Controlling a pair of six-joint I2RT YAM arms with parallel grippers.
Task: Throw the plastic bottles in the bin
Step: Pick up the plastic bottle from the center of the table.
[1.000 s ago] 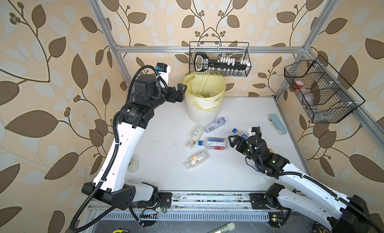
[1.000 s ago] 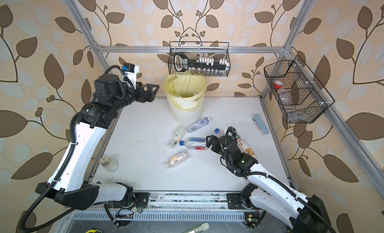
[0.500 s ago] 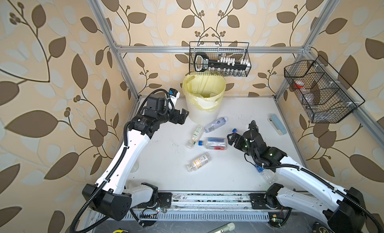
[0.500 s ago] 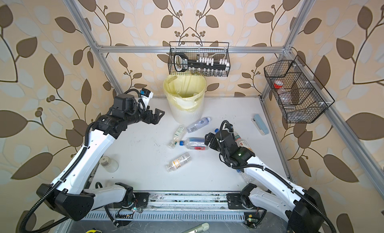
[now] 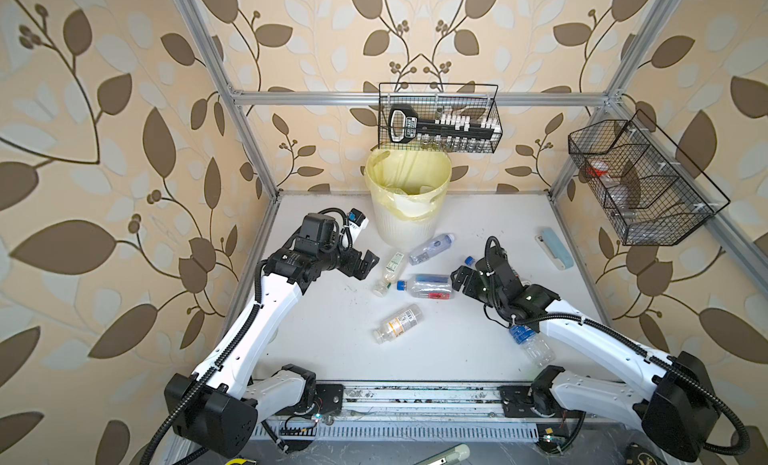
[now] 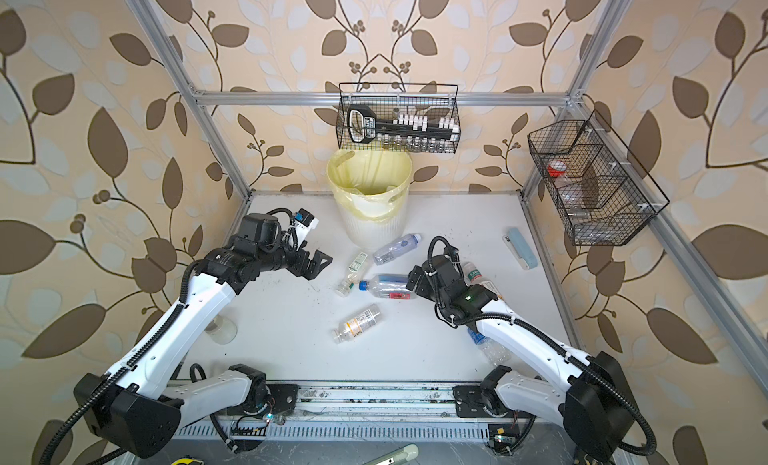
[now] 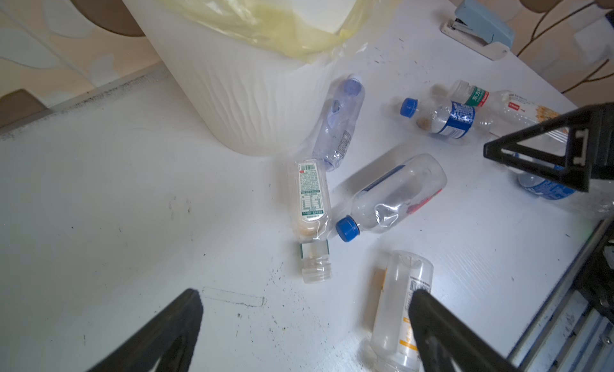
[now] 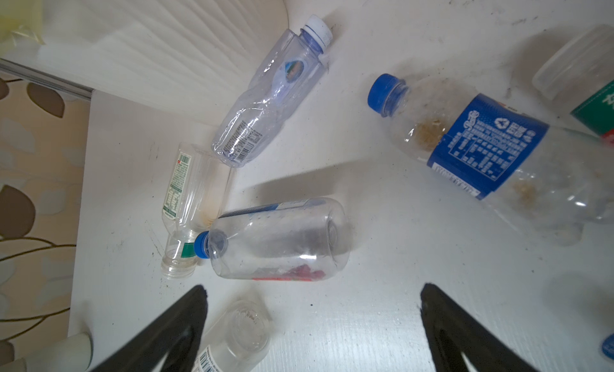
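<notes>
1. the bin (image 5: pixel 409 230) stands upper centre in both top views, at the back of the table (image 5: pixel 324 317), its mouth open upward, so a bottle only needs letting go above it.
2. the plastic bottles (image 5: pixel 426 286) lie on their sides mid-frame, just below the bin: a pale blue-tinted bottle (image 5: pixel 430 249) nearest its wall, then a green-label bottle (image 5: pixel 390 269), a blue-capped bottle (image 6: pixel 386 288) and, lowest, an orange-label bottle (image 5: pixel 399 322).
3. left gripper (image 5: pixel 368 265), left of centre, is spread wide and empty, aimed toward the green-label bottle, likely lining up a pick.
4. right gripper (image 5: pixel 460 279), right of centre, is also spread wide and empty, just beside the blue-capped bottle's base.
5. a crushed bottle (image 5: pixel 536 350) lies under the right arm (image 5: pixel 582 330); others there are partly hidden, so i cannot count them.
</notes>
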